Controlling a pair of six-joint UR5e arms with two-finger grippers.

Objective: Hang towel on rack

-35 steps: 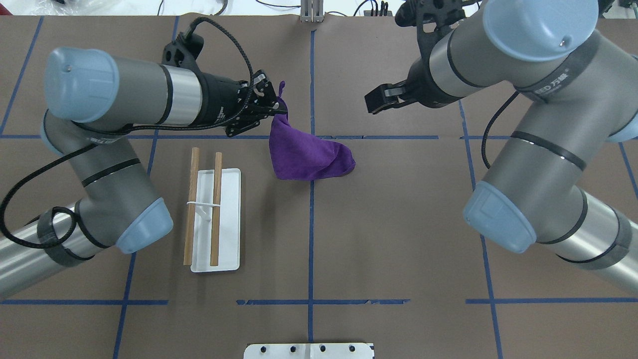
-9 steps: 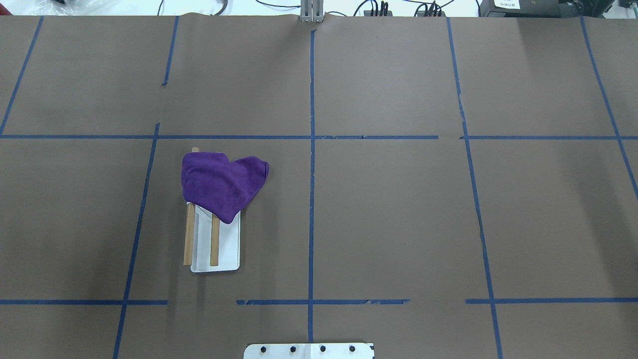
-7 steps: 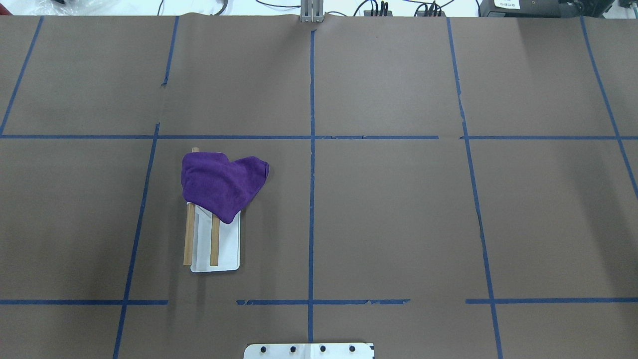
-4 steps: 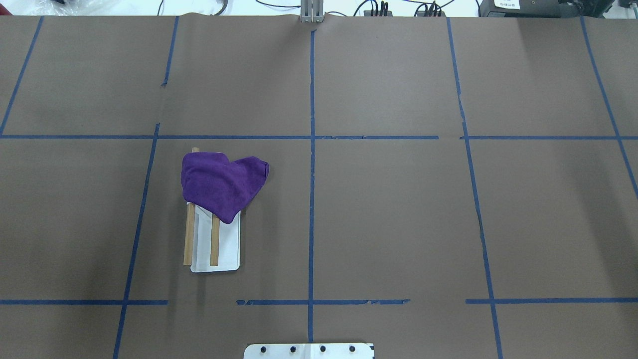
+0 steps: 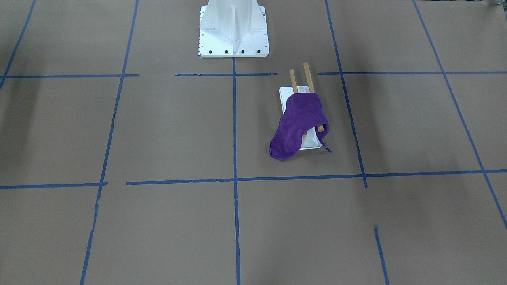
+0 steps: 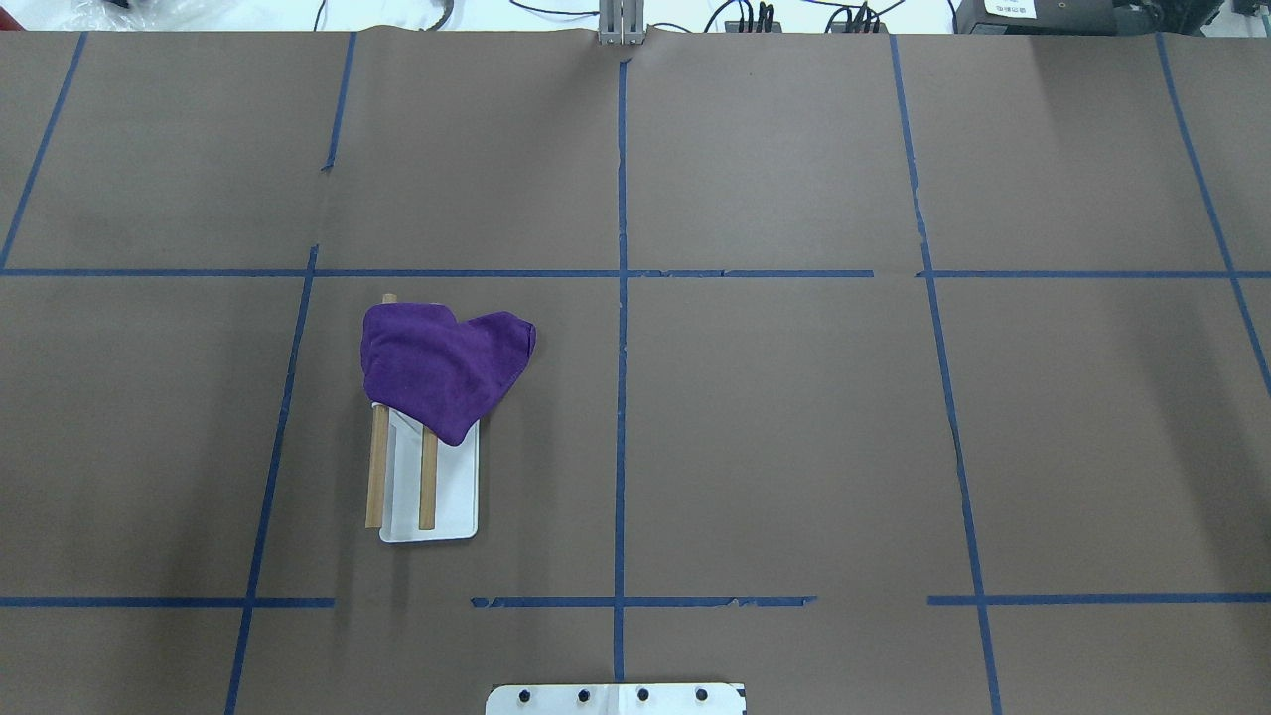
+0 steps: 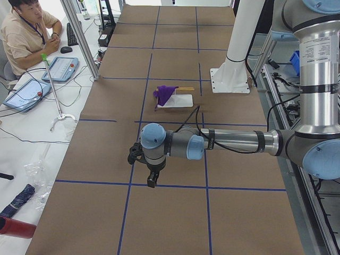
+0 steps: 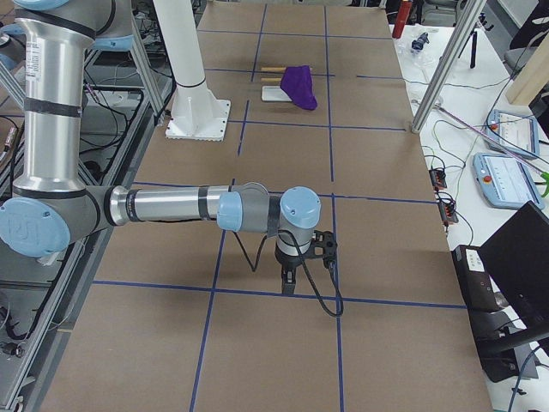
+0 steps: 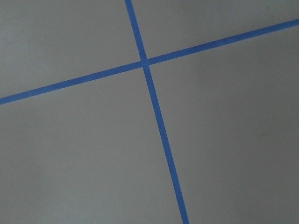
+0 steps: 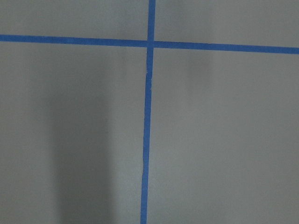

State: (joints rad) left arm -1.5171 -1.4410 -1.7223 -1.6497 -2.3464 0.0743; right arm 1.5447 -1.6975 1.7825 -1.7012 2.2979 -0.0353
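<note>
The purple towel (image 6: 437,367) hangs over the far ends of the rack's two wooden dowels (image 6: 375,477), and one end droops to the table beside the white base (image 6: 452,497). It shows the same way in the front view: towel (image 5: 297,122), rack (image 5: 286,93). Both arms are far from the rack, at the table's ends. My left gripper (image 7: 151,183) shows only in the exterior left view and my right gripper (image 8: 286,281) only in the exterior right view, both pointing down over the table. I cannot tell whether either is open or shut. The wrist views show only brown paper and blue tape.
The large white bolted pedestal (image 5: 233,29) stands at the robot's side of the table. Blue tape lines grid the brown paper. An operator (image 7: 26,32) sits with tablets beyond the table's far side. A metal post (image 8: 437,77) stands by that edge.
4.9 s ago my left gripper held the towel up beside the bare rack. Now the towel lies over the dowels and both arms are out of the overhead view. Nothing has moved in the last second.
</note>
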